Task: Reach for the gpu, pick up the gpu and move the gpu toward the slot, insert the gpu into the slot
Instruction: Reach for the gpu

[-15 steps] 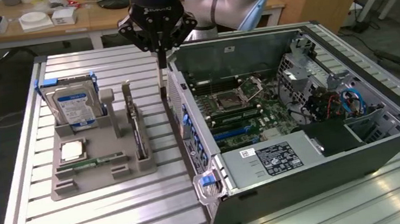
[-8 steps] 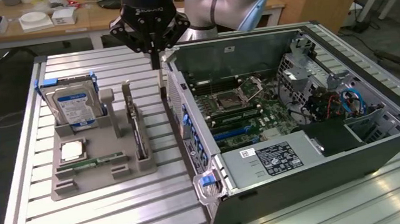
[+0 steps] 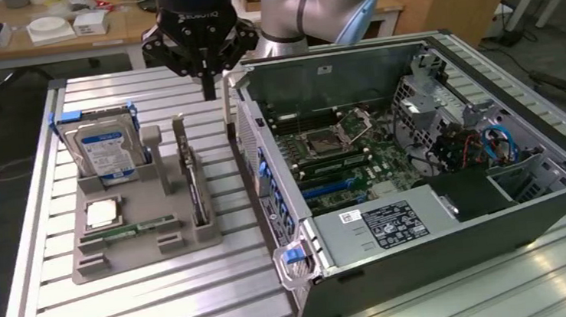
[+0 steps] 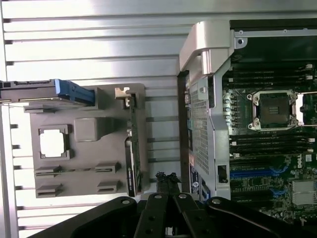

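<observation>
In the exterior view the gripper (image 3: 208,84) hangs with fingers pressed together, holding nothing. The gpu (image 3: 195,185) stands on edge in the grey holder (image 3: 126,241) below it, untouched. In the wrist view the gripper (image 4: 167,181) is empty, with the gpu (image 4: 132,148) close on one side of its fingertips and the slot (image 4: 250,173) farther off on the other.

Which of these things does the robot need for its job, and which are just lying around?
For the job:
gpu
slot
gripper

Just lying about:
hard drive
memory stick
processor chip
</observation>
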You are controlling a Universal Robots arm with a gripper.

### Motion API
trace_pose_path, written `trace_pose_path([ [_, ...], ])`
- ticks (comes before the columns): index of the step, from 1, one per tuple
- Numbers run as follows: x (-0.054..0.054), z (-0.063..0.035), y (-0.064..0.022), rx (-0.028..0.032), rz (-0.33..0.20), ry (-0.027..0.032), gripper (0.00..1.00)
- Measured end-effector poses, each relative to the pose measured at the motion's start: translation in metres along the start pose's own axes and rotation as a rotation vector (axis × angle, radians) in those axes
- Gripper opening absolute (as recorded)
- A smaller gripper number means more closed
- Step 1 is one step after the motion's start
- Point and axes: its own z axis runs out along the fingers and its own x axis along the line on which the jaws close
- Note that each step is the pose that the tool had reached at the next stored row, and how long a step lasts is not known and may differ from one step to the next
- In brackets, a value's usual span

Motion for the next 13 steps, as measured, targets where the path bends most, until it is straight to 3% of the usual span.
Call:
trace_pose_path([
  [13,0.024,-0.0006,-0.0018,0.0000,0.000,0.0000,0.10],
])
